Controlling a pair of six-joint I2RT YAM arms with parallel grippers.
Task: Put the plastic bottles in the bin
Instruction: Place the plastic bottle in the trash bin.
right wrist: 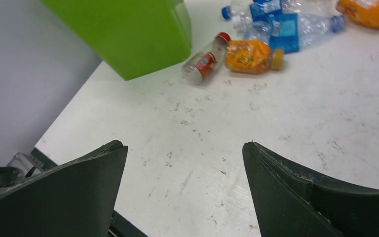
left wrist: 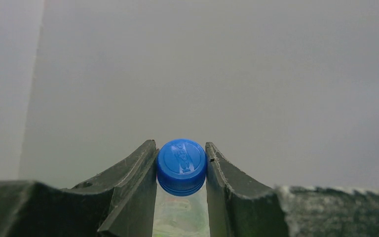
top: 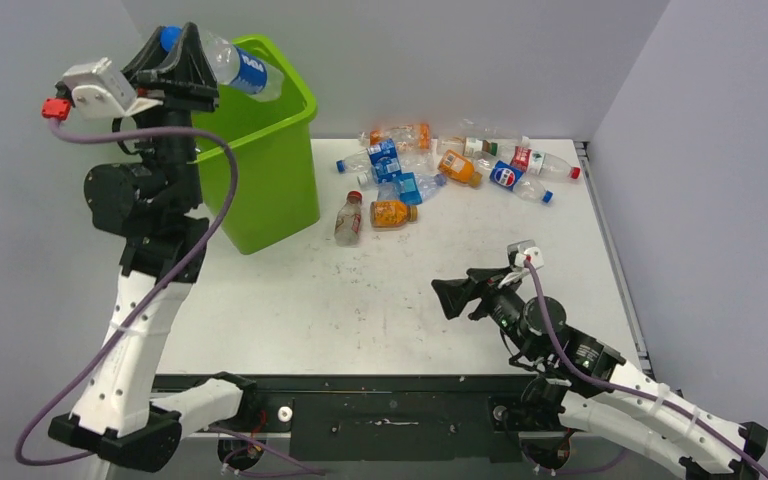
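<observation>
White, scuffed tabletop (top: pixel 360 310) carries most of the unfinished work. At its far left corner stands the lime-green bin (top: pixel 272 190), a tall, square, smooth-walled plastic tub with a rolled rim. How many bottles it holds cannot be seen from here.

Raised above the bin's mouth, the left gripper (top: pixel 182 58) is clamped narrowly on the cap of a Pepsi bottle (top: pixel 245 72). The bottle is clear, thin-walled plastic with a blue label, lying tilted over the rim and not yet released.

Low over the near right of the table, the right gripper (top: pixel 457 297) has its dark, matte jaws spread wide and holds nothing.

A loose heap of bottles (top: pixel 440 170) lies at the far edge of the table, crumpled and clear, with blue, orange and red labels. Two strays lie nearer the bin, a red-capped bottle (top: pixel 348 218) just apart from a stubby orange one (top: pixel 392 213).

Smallest is the held bottle's ribbed blue cap (left wrist: pixel 181 165), embossed and pinched between the jaws.

By the look of it, the job is far from done.
</observation>
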